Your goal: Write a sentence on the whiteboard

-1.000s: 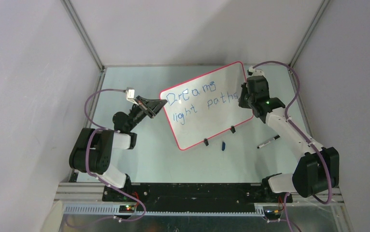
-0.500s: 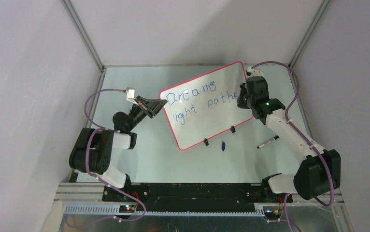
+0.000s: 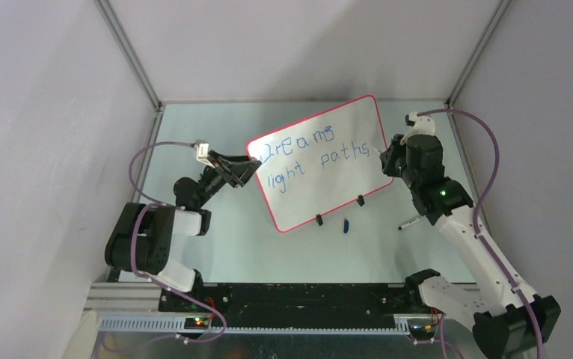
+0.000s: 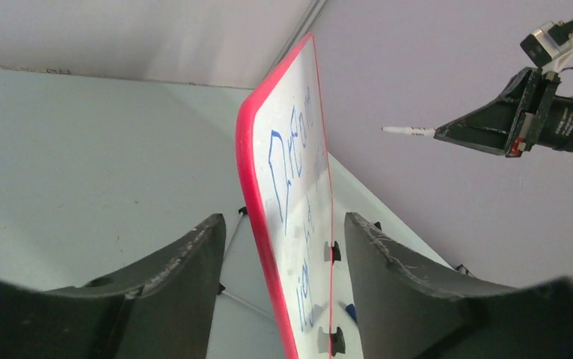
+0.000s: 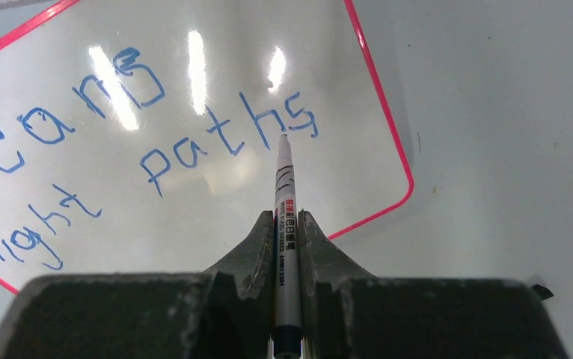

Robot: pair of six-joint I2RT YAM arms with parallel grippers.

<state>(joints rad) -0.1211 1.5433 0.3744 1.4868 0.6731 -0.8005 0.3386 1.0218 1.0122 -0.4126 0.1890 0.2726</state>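
Your left hand is released. Its two fingers stand apart on either side of the 9 o'clock edge of the whiteboard, touching neither face. Your right hand is clenched on a white marker. The marker's tip points at the final "s" of the sentence, near the board's 3 o'clock edge. The blue writing reads "Dreams light paths" in two lines. The board stands upright on two black clip feet in the middle of the tabletop. At its 6 o'clock lies a small blue cap, and toward 4 o'clock a white marker with a black cap.
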